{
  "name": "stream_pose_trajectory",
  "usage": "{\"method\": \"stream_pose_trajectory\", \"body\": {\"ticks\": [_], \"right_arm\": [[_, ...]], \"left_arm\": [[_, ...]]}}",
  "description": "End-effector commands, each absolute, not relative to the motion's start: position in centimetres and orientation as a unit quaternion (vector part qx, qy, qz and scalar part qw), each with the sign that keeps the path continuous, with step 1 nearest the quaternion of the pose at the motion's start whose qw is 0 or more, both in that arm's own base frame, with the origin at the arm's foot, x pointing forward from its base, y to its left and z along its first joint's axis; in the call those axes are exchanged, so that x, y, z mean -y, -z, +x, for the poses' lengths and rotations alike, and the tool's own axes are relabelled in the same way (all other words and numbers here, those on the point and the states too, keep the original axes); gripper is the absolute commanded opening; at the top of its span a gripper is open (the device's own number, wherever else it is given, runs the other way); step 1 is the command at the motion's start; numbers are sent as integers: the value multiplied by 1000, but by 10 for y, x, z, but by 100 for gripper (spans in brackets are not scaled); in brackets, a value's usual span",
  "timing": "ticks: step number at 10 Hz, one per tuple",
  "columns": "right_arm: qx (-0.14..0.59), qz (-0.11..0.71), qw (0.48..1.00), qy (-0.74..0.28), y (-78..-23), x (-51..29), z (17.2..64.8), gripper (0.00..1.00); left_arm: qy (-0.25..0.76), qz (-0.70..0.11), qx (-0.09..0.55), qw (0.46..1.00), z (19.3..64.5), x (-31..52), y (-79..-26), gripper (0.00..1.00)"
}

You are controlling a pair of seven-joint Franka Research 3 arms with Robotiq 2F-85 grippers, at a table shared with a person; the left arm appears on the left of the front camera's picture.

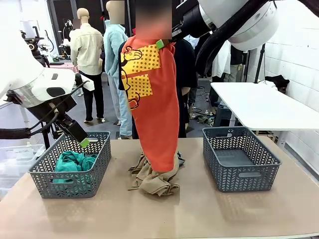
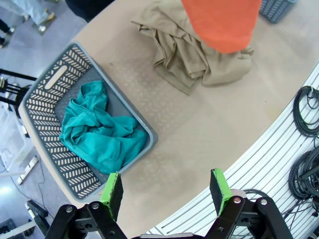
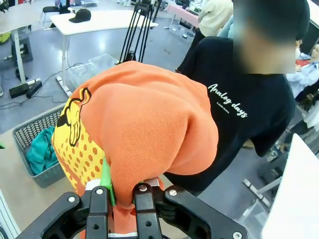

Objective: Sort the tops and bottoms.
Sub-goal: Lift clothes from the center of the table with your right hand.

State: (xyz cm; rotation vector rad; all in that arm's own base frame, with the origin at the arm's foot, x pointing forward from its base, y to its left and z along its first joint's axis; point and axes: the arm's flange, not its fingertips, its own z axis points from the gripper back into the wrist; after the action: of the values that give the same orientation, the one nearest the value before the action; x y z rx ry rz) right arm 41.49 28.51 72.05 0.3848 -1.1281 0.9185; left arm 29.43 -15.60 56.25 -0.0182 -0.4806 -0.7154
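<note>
An orange top with a yellow print (image 1: pixel 159 109) hangs high over the table's middle, and my right gripper (image 1: pixel 162 44) is shut on its upper edge. In the right wrist view the orange cloth (image 3: pixel 149 124) bulges over the closed right gripper (image 3: pixel 122 191). Its lower end brushes a crumpled tan khaki garment (image 1: pixel 155 180) on the table. A teal garment (image 1: pixel 74 163) lies in the left basket (image 1: pixel 47 174). My left gripper (image 1: pixel 82 140) hovers open high near that basket's front rim. The left wrist view shows the open left gripper (image 2: pixel 166 191), the teal garment (image 2: pixel 99 132), the khaki heap (image 2: pixel 199 55) and the orange hem (image 2: pixel 222 22).
A second dark grey lattice basket (image 1: pixel 249 174) stands at the right of the table with nothing in it. A person in a black T-shirt (image 3: pixel 239 114) stands at the far side, behind the hanging top. A white table (image 1: pixel 259 102) stands beyond on the right.
</note>
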Motion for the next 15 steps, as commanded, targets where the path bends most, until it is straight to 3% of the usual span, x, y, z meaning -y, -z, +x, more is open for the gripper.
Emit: {"method": "stream_pose_trajectory", "body": {"ticks": [1, 15], "right_arm": [[518, 169, 727, -417, -724, -285, 415, 0], [518, 169, 727, -417, -724, -285, 415, 0]], "left_arm": [[349, -15, 231, 908, 295, 154, -562, 91], [349, -15, 231, 908, 295, 154, -562, 91]]}}
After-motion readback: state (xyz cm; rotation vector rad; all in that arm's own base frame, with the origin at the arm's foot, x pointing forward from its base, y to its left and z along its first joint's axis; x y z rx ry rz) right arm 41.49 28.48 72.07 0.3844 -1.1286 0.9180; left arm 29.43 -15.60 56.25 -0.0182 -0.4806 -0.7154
